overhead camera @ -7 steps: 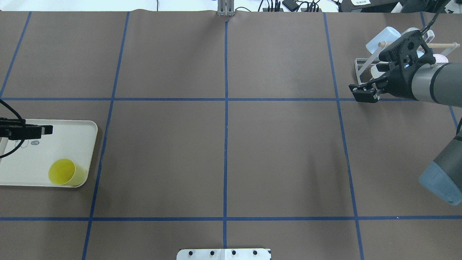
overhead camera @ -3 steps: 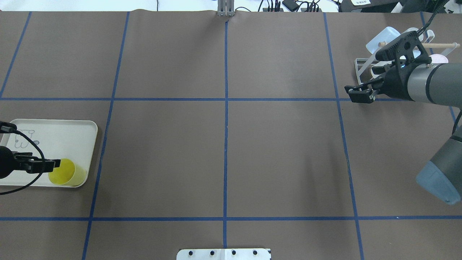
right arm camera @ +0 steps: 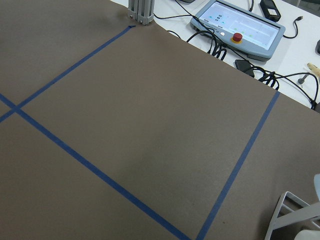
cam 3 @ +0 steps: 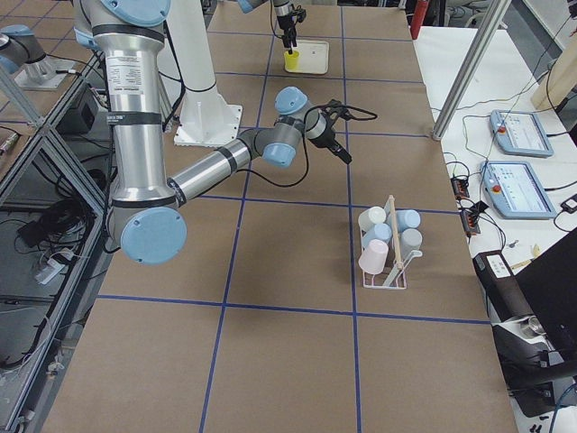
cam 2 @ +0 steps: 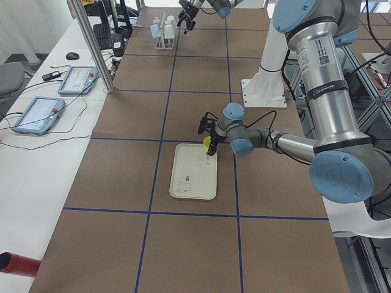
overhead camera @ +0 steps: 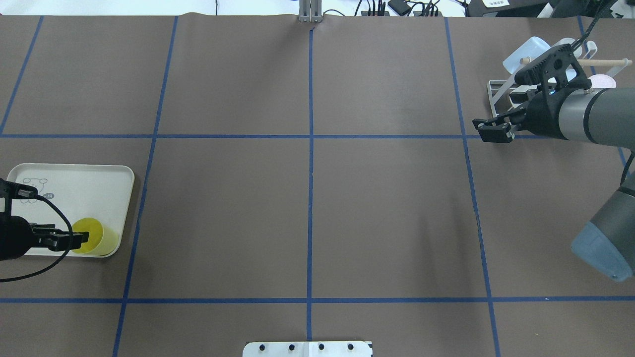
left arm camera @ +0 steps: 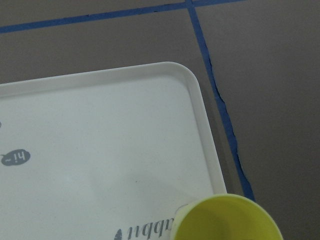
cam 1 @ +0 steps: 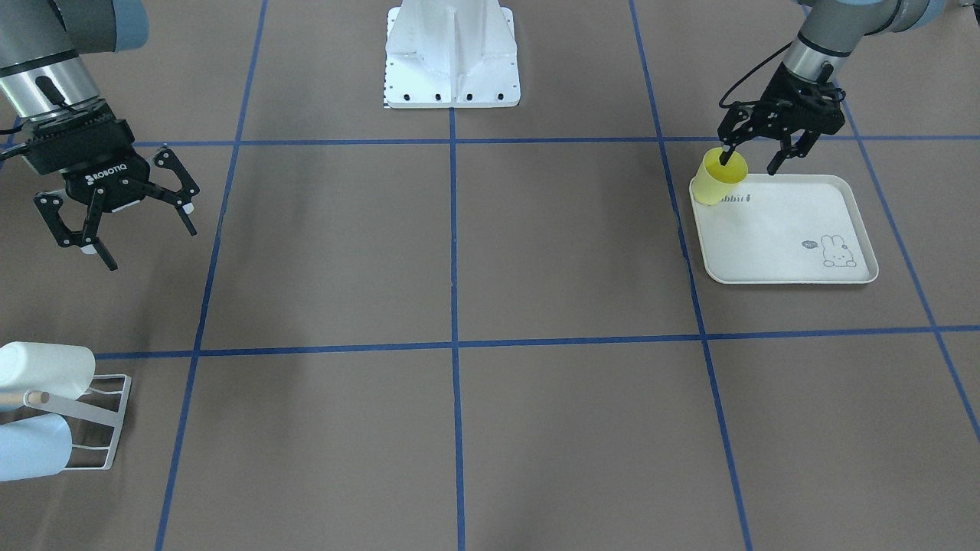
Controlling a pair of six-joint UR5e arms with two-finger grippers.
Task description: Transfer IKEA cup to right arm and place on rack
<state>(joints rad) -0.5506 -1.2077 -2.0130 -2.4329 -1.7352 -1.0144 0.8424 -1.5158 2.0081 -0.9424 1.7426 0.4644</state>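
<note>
Now | left gripper [cam 1: 749, 162] spread astride tapered yellow cup [cam 1: 715, 185] rim | right gripper [cam 1: 149, 246] spread

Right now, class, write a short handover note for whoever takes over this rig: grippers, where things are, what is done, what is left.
Left gripper: open at the yellow cup; one of its fingers looks inside the rim, nothing gripped.
Right gripper: open, empty, above the table.
The cup stands upright in a corner of the tray. The rack holds pale cups.
Done: the reach.
Left: grip, lift, pass to the right gripper, place on the rack.
</note>
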